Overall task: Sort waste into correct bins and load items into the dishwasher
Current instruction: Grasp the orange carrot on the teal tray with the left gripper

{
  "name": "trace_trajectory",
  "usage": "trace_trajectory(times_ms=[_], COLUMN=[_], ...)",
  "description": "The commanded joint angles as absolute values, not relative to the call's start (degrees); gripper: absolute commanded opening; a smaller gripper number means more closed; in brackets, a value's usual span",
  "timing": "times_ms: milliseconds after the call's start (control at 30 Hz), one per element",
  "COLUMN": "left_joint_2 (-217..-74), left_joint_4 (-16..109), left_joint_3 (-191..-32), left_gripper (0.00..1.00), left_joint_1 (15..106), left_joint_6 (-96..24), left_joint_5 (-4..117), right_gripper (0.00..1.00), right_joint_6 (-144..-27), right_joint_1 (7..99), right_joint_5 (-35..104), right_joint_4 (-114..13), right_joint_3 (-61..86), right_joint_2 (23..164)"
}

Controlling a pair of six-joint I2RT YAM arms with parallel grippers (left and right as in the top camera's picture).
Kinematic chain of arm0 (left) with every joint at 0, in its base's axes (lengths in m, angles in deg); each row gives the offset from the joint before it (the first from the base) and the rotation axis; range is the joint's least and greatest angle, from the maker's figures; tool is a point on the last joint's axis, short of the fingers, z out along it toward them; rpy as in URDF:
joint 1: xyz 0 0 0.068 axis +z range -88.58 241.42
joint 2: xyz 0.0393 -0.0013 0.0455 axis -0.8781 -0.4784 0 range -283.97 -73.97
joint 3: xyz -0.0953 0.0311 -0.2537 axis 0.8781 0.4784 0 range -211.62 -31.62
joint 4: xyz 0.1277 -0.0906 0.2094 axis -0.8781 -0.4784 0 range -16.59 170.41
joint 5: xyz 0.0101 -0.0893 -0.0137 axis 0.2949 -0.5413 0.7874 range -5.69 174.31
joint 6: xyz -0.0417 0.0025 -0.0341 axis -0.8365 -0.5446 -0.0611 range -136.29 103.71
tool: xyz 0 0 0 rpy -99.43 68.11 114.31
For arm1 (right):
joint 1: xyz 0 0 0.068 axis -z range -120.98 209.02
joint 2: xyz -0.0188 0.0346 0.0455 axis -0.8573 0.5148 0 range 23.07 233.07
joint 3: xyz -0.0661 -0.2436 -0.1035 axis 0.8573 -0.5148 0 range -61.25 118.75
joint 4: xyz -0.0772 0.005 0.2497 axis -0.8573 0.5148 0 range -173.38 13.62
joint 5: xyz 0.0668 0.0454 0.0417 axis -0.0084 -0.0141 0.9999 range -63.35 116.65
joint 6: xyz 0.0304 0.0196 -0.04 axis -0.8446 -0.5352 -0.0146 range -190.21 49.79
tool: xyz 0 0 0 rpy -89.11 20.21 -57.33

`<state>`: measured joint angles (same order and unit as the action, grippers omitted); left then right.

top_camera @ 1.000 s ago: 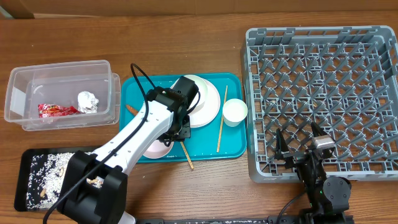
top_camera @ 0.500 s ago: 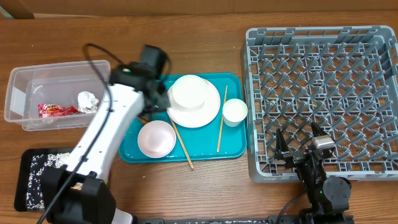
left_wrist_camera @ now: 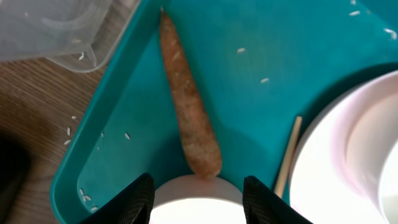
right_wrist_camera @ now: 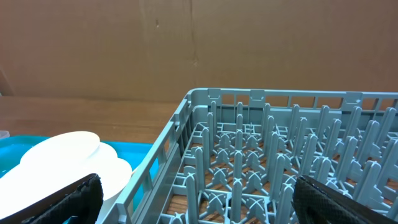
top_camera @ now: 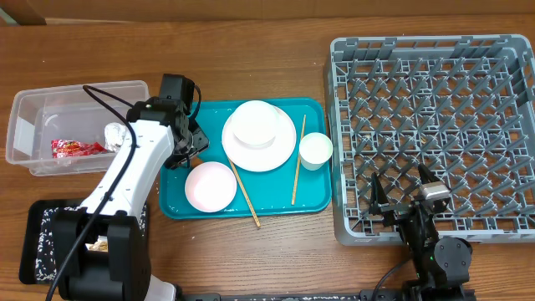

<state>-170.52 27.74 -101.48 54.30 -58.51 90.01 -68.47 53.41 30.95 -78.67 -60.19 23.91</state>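
Left arm over the left edge of the teal tray [top_camera: 309, 201], set to collect the carrot [left_wrist_camera: 189, 106]. The carrot lies flat on the tray floor just inside that edge, its thin end toward the clear tub [top_camera: 50, 125] and its thick end at the rim of the pink bowl [left_wrist_camera: 199, 202]; whether the two touch cannot be told. The left gripper [left_wrist_camera: 198, 183] has its fingers apart and empty, one on each side of the carrot's long axis, so closing would cross its width. For a sound grasp, move forward to the thicker middle, descend until the fingertips reach the tray floor, and keep clear of the bowl rim and the tray's raised lip; a grip near either end would probably let the tapered root pivot or slip. The black tray [top_camera: 42, 242] at the tabletop's front-left corner, already holding rice, seems the likely destination. The right gripper [top_camera: 401, 191] rests fully spread and empty at the front edge of the grey rack [top_camera: 435, 134].
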Motion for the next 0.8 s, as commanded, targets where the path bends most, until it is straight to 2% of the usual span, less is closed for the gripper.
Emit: trace_trajectory(times_ms=[0,467,767], left_joint_2=[-170.8,-173.0,-178.8], left_joint_4=[29.3,41.2,42.3], left_joint_3=[-99.1,-92.6,-92.6], left_gripper=[0.49,0.45,0.42], left_joint_1=[54.4,54.2,54.2], left_joint_6=[-62.2,-62.2,-62.2], left_joint_5=[92.9,92.4,92.4], right_gripper=[1.0,1.0,1.0], right_joint_6=[-68.3,-68.3,-68.3], right_joint_1=[53.6,53.6,53.6], right_joint_5=[31.2,31.2,31.2], right_joint_4=[-79.0,-79.0,-79.0], right_joint_3=[-60.8,-60.8,-60.8], right_joint_2=[23.2,23.2,23.2])
